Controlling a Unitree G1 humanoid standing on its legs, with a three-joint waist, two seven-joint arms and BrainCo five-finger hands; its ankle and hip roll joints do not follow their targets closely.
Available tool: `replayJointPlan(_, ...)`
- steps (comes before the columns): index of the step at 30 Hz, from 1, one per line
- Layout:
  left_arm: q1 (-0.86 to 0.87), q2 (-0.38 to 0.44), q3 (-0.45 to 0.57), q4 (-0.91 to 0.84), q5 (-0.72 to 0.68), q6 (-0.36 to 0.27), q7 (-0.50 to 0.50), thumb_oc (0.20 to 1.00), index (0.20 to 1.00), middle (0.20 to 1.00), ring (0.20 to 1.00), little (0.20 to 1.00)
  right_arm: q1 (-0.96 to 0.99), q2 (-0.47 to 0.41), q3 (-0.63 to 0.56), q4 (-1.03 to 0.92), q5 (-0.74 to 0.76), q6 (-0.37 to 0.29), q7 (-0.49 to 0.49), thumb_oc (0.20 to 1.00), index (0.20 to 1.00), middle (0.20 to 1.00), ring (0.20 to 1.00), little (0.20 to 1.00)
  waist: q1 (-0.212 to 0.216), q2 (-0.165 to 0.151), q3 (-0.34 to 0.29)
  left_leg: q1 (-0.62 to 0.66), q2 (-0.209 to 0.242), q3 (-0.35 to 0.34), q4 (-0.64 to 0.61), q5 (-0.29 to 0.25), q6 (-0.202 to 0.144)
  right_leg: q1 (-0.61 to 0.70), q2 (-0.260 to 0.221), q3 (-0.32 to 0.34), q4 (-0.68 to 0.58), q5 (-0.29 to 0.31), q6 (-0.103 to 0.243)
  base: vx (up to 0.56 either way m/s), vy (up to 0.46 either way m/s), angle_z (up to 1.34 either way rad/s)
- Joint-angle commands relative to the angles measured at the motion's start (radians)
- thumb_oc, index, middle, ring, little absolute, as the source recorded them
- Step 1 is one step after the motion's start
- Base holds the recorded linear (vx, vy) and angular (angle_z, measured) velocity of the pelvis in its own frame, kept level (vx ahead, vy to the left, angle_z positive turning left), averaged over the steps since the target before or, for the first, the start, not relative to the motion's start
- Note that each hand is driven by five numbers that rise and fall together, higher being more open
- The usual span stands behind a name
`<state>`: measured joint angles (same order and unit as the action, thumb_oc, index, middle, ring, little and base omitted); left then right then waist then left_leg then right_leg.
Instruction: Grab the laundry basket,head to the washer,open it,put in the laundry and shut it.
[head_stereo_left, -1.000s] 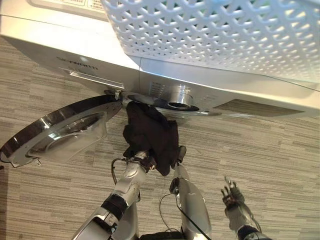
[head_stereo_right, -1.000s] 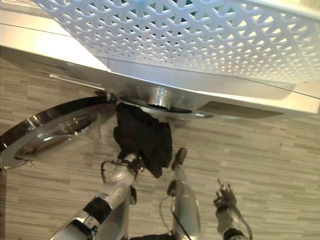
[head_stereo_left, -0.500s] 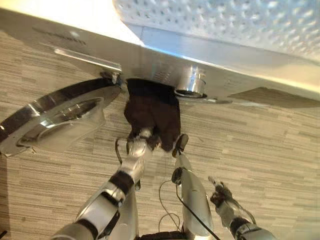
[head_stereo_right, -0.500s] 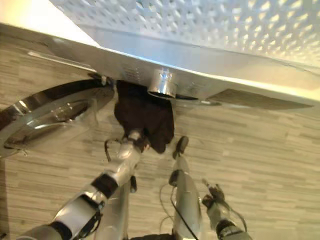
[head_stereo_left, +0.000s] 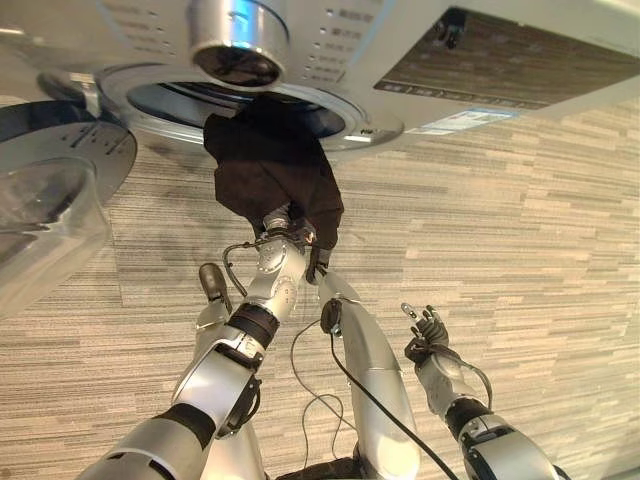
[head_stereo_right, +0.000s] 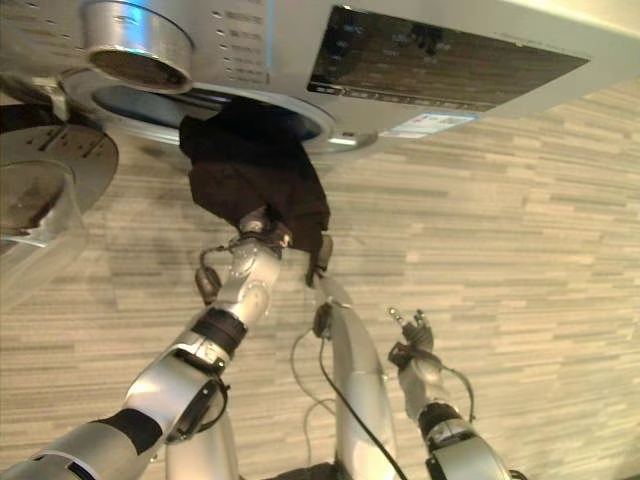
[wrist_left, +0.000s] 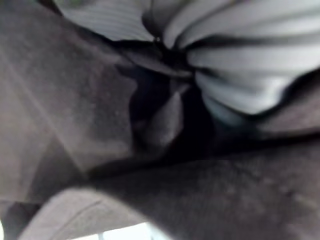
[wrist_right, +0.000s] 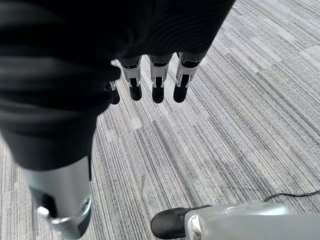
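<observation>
- Left eye view has my left robot hand (head_stereo_left: 285, 232) raised to the washer's (head_stereo_left: 330, 40) round opening (head_stereo_left: 240, 100), its fingers curled into a dark garment (head_stereo_left: 265, 170).
- That garment hangs bunched from the lower rim of the opening down to my left robot hand, its long axis running from the drum toward me; the upper end is at the opening's edge, the lower end wraps over my fingers.
- My left wrist view is close on dark cloth folds pressed against my fingers (wrist_left: 250, 60).
- The washer door (head_stereo_left: 45, 200) stands swung open to the left.
- Small print and a label show on the washer front by the knob (head_stereo_left: 238, 40); I cannot read them.
- My right robot hand (head_stereo_left: 428, 330) hangs low on the right over the striped floor (head_stereo_left: 520, 230), fingers relaxed and straight, holding nothing, well apart from the garment.
</observation>
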<state>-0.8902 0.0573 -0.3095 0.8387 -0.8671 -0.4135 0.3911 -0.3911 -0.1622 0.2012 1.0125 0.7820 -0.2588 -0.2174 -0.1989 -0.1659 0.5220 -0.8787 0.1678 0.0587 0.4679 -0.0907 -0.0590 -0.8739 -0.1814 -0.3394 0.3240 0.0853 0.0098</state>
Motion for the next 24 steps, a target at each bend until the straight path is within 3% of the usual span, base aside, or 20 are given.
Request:
replayJointPlan(1, -0.078, -0.032, 0.014, -0.006, -0.009, -0.063, 0.011, 0.2, 0.2, 0.2, 0.2, 0.2, 0.075, -0.025, 0.017, -0.062, 0.043, -0.044, -0.015, 1.0, 1.0, 1.0, 1.0, 1.0, -0.001, -0.002, -0.072, 0.008, 0.033, 0.032, 0.018, -0.103, -0.022, -0.078, -0.03, 0.074, 0.153, -0.151, 0.087, 0.04, -0.039, -0.02)
replayJointPlan(5, -0.232, 0.044, 0.08, 0.101, -0.075, -0.061, 0.014, 0.2, 0.2, 0.2, 0.2, 0.2, 0.079, -0.036, 0.038, -0.124, 0.046, -0.052, 0.001, 1.0, 1.0, 1.0, 1.0, 1.0, -0.034, -0.012, -0.095, -0.021, 0.059, 0.036, 0.038, -0.111, -0.035, -0.113, -0.022, 0.075, 0.175, -0.159, 0.089, 0.04, -0.041, -0.06)
replayJointPlan(7, -0.353, 0.179, 0.134, 0.183, -0.121, -0.058, 0.01, 0.2, 0.2, 0.2, 0.2, 0.2, 0.106, -0.043, 0.044, -0.161, 0.057, -0.059, 0.031, 1.0, 1.0, 1.0, 1.0, 1.0, -0.058, -0.013, -0.121, -0.042, 0.077, 0.033, 0.044, -0.112, -0.045, -0.139, -0.01, 0.073, 0.176, -0.157, 0.093, 0.06, -0.085, -0.07)
replayJointPlan(15, -0.429, 0.38, 0.194, 0.202, -0.177, -0.103, 0.047, 0.2, 0.2, 0.2, 0.2, 0.2, 0.154, -0.055, 0.031, -0.186, 0.074, -0.063, 0.066, 1.0, 1.0, 1.0, 1.0, 1.0, -0.072, -0.013, -0.151, -0.045, 0.091, 0.035, 0.011, -0.106, -0.052, -0.152, 0.006, 0.067, 0.156, -0.149, 0.104, 0.04, -0.046, -0.03)
replayJointPlan(20, -0.485, 0.464, 0.179, 0.192, -0.182, -0.114, 0.081, 0.2, 0.2, 0.2, 0.2, 0.2, 0.17, -0.083, 0.033, -0.235, 0.052, -0.055, 0.068, 1.0, 1.0, 1.0, 1.0, 1.0, -0.073, -0.013, -0.151, -0.042, 0.096, 0.035, -0.001, -0.105, -0.049, -0.153, 0.012, 0.068, 0.143, -0.148, 0.11, 0.05, -0.031, 0.0)
replayJointPlan(24, -0.57, 0.469, 0.117, 0.187, -0.156, -0.106, 0.089, 0.2, 0.2, 0.2, 0.2, 0.2, 0.168, -0.102, 0.022, -0.244, 0.051, -0.053, 0.066, 1.0, 1.0, 1.0, 1.0, 1.0, -0.078, -0.008, -0.152, -0.039, 0.092, 0.034, -0.013, -0.101, -0.048, -0.15, 0.014, 0.069, 0.133, -0.147, 0.111, 0.03, -0.012, 0.0)
